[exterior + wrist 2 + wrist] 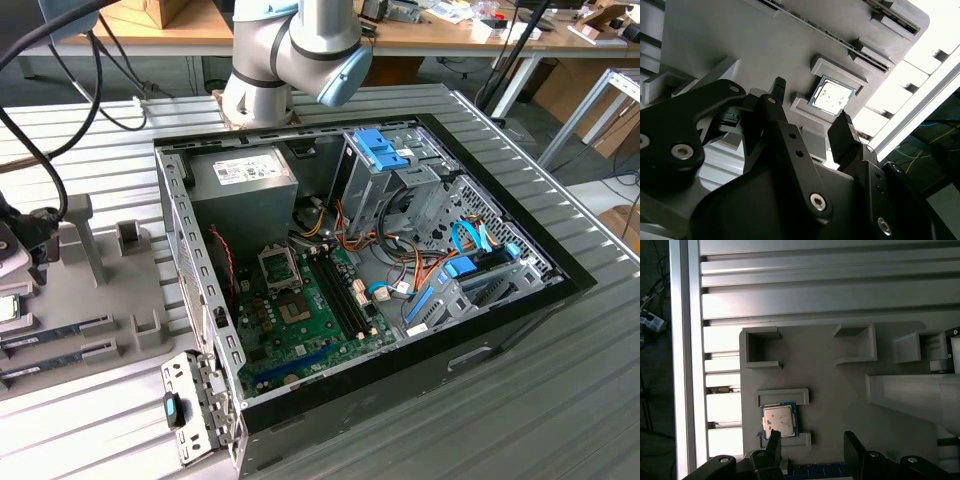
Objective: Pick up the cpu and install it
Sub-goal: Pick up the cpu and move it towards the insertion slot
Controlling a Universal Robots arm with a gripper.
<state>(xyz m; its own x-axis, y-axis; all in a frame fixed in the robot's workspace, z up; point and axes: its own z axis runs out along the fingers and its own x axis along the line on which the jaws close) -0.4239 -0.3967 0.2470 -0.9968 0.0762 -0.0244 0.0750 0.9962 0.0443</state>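
Observation:
The cpu (779, 421) is a small silver-topped square with a green rim. It lies flat between two raised lips of a grey fixture tray (830, 390), and it also shows in the second wrist view as the cpu (832, 97). My gripper (812, 440) hovers open above the tray with nothing between its fingers. One dark fingertip (773, 439) hangs over the chip's edge and the other (852, 440) stands off to the side. The gripper (812, 100) is apart from the chip. In the exterior view the cpu (8, 308) sits at the far left, and the motherboard socket (277, 265) lies inside the case.
The open computer case (500, 330) fills the middle of the slatted metal table, with a grey power supply (245, 175) and a blue drive cage (385, 150) inside. Memory sticks (60, 328) sit in tray slots near the chip. Raised tray brackets (855, 345) stand close by.

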